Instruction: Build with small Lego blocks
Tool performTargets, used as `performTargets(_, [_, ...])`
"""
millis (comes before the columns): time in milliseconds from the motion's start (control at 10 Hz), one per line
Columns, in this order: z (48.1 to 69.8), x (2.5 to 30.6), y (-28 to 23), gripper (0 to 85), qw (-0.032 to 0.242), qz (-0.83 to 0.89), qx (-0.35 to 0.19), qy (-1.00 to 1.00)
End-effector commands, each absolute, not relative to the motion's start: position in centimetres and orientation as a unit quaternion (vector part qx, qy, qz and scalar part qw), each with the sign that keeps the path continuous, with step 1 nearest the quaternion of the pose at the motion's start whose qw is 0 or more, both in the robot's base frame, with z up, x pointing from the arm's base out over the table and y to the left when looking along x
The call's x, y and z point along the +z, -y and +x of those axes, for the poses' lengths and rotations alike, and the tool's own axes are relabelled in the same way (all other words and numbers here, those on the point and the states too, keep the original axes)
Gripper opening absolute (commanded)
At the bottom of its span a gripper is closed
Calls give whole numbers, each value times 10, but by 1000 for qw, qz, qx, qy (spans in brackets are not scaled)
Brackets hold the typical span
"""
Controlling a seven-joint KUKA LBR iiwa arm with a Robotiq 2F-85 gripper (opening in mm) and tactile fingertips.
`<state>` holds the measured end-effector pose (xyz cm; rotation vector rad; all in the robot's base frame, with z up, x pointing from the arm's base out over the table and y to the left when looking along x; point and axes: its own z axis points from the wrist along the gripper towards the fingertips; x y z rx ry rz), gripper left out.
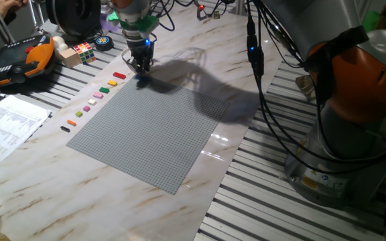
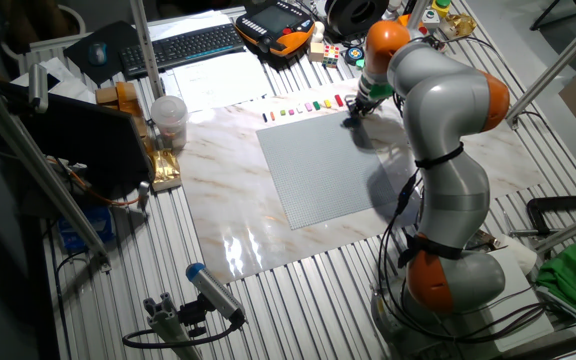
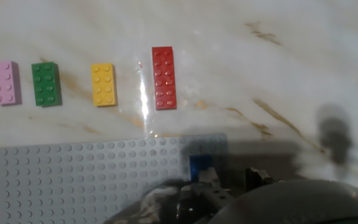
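Small Lego blocks lie in a row on the marble beside the grey baseplate [image 1: 154, 134]: red [image 3: 164, 78], yellow [image 3: 104, 85], green [image 3: 46, 84] and pink [image 3: 5, 83] in the hand view. The same row runs from red [image 1: 118, 75] down to black [image 1: 65, 128] in one fixed view. My gripper [image 1: 141, 66] hangs low over the baseplate's far corner. A blue block [image 3: 201, 164] sits on that corner [image 3: 204, 142], right at my fingertips [image 3: 207, 178]. The blurred fingers grip it.
A multicoloured puzzle cube [image 1: 83, 51], a wooden block, a black disc [image 1: 103, 42] and an orange-black teach pendant [image 1: 19, 60] lie behind the row. Paper sheets [image 1: 5, 127] lie to the left. Cables [image 1: 256, 73] hang over the table's right side.
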<state>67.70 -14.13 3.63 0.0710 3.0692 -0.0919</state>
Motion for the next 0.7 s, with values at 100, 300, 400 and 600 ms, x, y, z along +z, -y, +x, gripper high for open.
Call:
performTargets(100, [680,42,141,323,39,23,-31,-999])
performTargets(300, [680,45,142,323,39,23,-33,-998])
performTargets(400, [680,46,142,323,38,24,-32,-998])
performTargets(600, [677,56,139,320,32,34,-25,-999])
